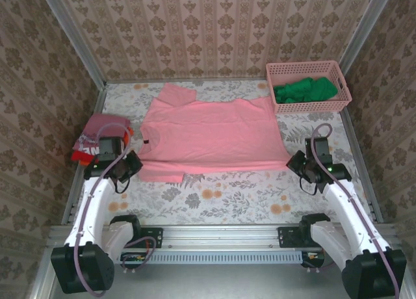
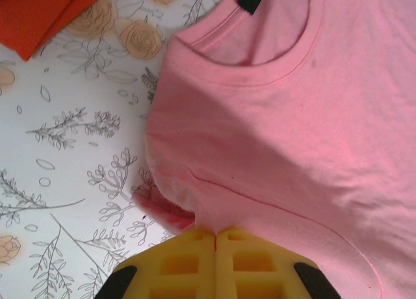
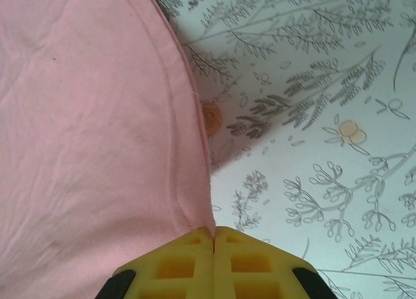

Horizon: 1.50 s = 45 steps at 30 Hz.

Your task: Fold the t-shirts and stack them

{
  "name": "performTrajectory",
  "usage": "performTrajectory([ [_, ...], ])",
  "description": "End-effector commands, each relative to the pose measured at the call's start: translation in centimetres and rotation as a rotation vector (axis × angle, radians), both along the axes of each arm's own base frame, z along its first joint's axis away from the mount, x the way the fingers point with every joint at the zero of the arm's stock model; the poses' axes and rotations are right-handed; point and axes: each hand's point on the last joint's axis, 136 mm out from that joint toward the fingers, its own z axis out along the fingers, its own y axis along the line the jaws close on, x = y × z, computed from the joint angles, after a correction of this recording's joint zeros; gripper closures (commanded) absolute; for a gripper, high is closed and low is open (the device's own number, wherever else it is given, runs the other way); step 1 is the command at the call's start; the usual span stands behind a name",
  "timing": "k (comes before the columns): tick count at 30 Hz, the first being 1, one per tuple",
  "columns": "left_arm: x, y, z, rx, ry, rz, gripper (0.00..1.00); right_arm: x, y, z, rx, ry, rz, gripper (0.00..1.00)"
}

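**Both near corners are gripped: lift them together and fold evenly**

The salmon-pink t-shirt (image 1: 211,133) lies spread flat on the table (image 1: 227,198), to the left of the pink basket (image 1: 302,66) and a little nearer to the arms. Its hem end reaches almost to the near-left corner of the basket, and its collar points away from the basket. The pile of folded t-shirts (image 1: 94,136) waits much further left of the basket, just beyond the collar.

The left gripper (image 2: 214,233) is pressed together on the near shoulder of the shirt, beside the collar, at the end far from the basket. The right gripper (image 3: 213,231) is pressed together on the near hem corner, in front of the basket; the hem seam runs straight into its closed fingers.

In my judgement the step in hand is the first long fold, which carries the near edge toward the far edge. To do it well, both arms should rise at the same time and to the same height, so that the edge between them is lightly tight and does not hang. They should then move it straight across, lay it parallel to the far edge, and open only when the cloth rests. The thin hem can slip out of the right fingers, so a slow lift is safer.
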Motion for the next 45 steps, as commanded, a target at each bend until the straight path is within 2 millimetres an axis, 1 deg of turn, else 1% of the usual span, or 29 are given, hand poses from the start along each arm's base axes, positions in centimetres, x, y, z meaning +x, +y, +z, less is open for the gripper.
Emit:
performTrajectory([
  [1, 2.1, 0.2, 2.1, 0.037, -0.056, -0.038, 1.0, 2.0, -0.4, 1.6, -0.055, -0.03, 0.023, 1.0],
  [4, 3.6, 0.2, 2.1, 0.047, -0.051, -0.06, 1.0, 3.7, -0.6, 1.8, -0.087, -0.04, 0.041, 1.0],
  [7, 4.9, 0.1, 2.0, 0.047, -0.053, -0.072, 1.0, 4.8, -0.7, 1.4, -0.112, -0.034, 0.056, 1.0],
  [9, 5.9, 0.0, 2.2, 0.042, -0.071, -0.071, 1.0, 5.4, -0.6, 1.2, -0.12, -0.03, 0.069, 1.0],
  [12, 7.1, 0.3, 2.8, 0.058, -0.09, -0.066, 1.0, 7.0, -0.6, 1.4, -0.134, -0.049, 0.081, 1.0],
  [15, 8.1, 0.4, 3.1, 0.074, -0.095, -0.078, 1.0, 8.0, -0.6, 1.5, -0.147, -0.048, 0.099, 1.0],
  [22, 9.9, 0.6, 3.1, 0.1, -0.098, -0.109, 1.0, 10.3, -0.9, 2.1, -0.194, -0.059, 0.118, 1.0],
  [30, 12.3, 0.7, 3.0, 0.142, -0.106, -0.162, 1.0, 12.1, -1.0, 1.5, -0.211, -0.041, 0.13, 1.0],
  [33, 13.2, 0.7, 2.9, 0.152, -0.113, -0.178, 1.0, 12.7, -1.1, 1.7, -0.221, -0.051, 0.128, 1.0],
  [36, 14.1, 0.3, 3.1, 0.139, -0.123, -0.201, 1.0, 13.3, -1.0, 0.9, -0.222, -0.032, 0.135, 1.0],
  [40, 14.9, -0.3, 3.1, 0.136, -0.12, -0.225, 1.0, 13.7, -1.0, 0.6, -0.223, -0.021, 0.138, 1.0],
  [45, 15.5, -0.1, 2.4, 0.152, -0.1, -0.234, 1.0, 14.3, -1.0, 0.3, -0.228, -0.017, 0.143, 1.0],
])
